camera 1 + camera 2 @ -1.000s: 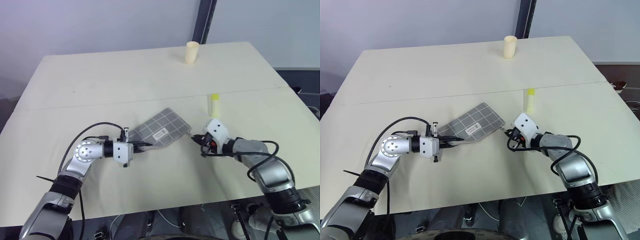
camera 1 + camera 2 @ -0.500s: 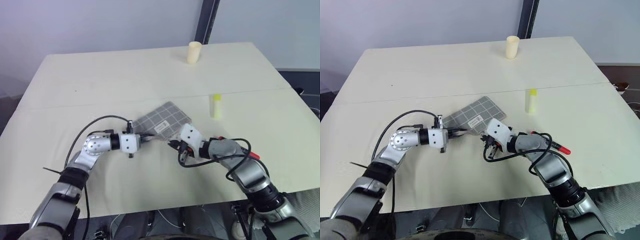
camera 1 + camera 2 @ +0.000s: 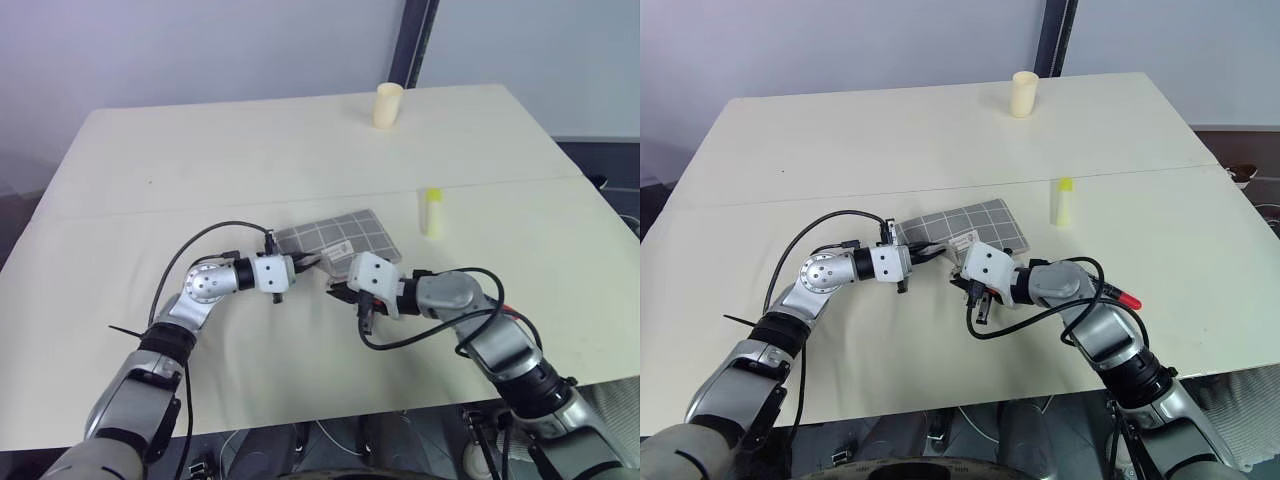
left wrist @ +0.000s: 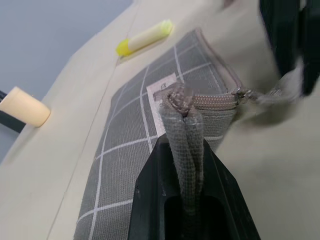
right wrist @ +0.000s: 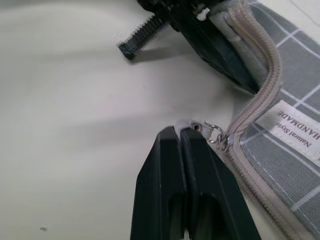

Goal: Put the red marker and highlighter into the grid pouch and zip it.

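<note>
Left gripper (image 4: 184, 145) is clenched on the end tab of the flat grey grid pouch (image 3: 345, 238) at table centre, while the right gripper (image 5: 186, 137) pinches its pale zipper pull (image 5: 186, 123). Unzipping looks underway; next, draw the pull along the teeth. Both forearms lie low, converging. The stubby yellow highlighter (image 3: 432, 212) waits nearby.

Grid pouch (image 4: 145, 150): grey, white-lined, white label, flat on the cream table (image 4: 280, 175); end tab pinched between the closed left gripper (image 4: 184, 150) fingers. Zipper pull (image 4: 280, 92) held by the other gripper's dark fingers (image 4: 287, 35). Beyond: highlighter (image 4: 145, 37); cream cup (image 4: 24, 106).
</note>
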Motion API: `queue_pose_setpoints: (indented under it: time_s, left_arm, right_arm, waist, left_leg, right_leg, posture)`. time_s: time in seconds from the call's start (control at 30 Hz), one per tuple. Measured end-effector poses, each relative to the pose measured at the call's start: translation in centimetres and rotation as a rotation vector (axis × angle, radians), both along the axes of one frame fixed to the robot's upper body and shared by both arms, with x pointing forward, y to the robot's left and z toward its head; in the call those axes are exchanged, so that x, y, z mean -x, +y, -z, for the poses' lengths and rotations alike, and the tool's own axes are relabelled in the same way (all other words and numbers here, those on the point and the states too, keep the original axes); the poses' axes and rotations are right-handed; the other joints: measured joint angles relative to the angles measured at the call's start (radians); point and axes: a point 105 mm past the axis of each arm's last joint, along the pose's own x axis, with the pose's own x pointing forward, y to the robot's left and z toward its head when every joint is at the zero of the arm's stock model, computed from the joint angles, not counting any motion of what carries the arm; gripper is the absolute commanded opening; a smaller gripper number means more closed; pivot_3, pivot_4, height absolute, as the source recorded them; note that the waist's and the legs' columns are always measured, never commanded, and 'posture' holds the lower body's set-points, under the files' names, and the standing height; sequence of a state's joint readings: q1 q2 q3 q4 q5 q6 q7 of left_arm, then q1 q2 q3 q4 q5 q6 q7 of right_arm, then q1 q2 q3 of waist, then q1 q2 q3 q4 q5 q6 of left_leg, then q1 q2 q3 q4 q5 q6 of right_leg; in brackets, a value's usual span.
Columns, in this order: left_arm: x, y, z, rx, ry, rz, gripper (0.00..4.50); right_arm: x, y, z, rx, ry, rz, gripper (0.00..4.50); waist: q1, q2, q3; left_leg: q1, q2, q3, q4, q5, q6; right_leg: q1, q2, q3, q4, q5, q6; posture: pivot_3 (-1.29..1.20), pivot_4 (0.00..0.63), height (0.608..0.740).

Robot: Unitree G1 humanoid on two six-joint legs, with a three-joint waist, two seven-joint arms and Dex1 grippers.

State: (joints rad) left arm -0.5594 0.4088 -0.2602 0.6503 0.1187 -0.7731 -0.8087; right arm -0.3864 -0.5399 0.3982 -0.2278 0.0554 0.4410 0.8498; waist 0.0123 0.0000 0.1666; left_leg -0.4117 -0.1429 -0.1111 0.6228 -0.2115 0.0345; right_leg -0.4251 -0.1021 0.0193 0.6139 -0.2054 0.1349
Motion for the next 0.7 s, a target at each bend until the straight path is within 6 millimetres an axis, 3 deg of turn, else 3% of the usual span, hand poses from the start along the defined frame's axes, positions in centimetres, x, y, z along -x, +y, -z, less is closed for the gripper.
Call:
queue_pose_setpoints:
  time_s: [0.23, 0.5, 0.6, 0.7]
  left_arm:
    - [0.2, 0.1, 0.0, 0.002, 0.003, 0.009, 0.0]
    - [0.2, -0.7, 0.0, 0.048, 0.023, 0.0, 0.0]
    - [0.5, -0.5, 0.2, 0.075, 0.045, -0.012, 0.0]
    - [0.6, -0.4, 0.1, 0.085, 0.052, -0.014, 0.0]
  right_arm:
    - [0.6, -0.2, -0.1, -0.012, -0.006, -0.047, 0.03]
    - [1.2, 0.9, -1.2, -0.107, 0.01, -0.094, 0.03]
    - [1.1, 0.7, -1.2, -0.107, 0.022, -0.084, 0.92]
    - [1.2, 0.5, -1.2, -0.103, 0.025, -0.095, 2.44]
  waist:
    - [0.0, 0.0, 0.0]
    - [0.0, 0.0, 0.0]
    - [0.0, 0.0, 0.0]
    - [0.001, 0.0, 0.0]
  left_leg:
    - [0.0, 0.0, 0.0, -0.001, 0.0, 0.0]
    - [0.0, 0.0, 0.0, -0.001, 0.0, 0.0]
    - [0.0, 0.0, 0.0, -0.001, 0.0, 0.0]
    - [0.0, 0.0, 0.0, -0.001, 0.0, 0.0]
  right_leg:
    - [0.0, 0.0, 0.0, 0.0, 0.0, 0.0]
    - [0.0, 0.0, 0.0, 0.0, 0.0, 0.0]
    - [-0.001, 0.0, 0.0, 0.0, 0.0, 0.0]
    - [0.0, 0.0, 0.0, 0.0, 0.0, 0.0]
  posture:
    - [0.0, 0.15, 0.738]
    - [0.0, 0.15, 0.738]
    - [0.0, 0.15, 0.738]
    - [0.0, 0.15, 0.738]
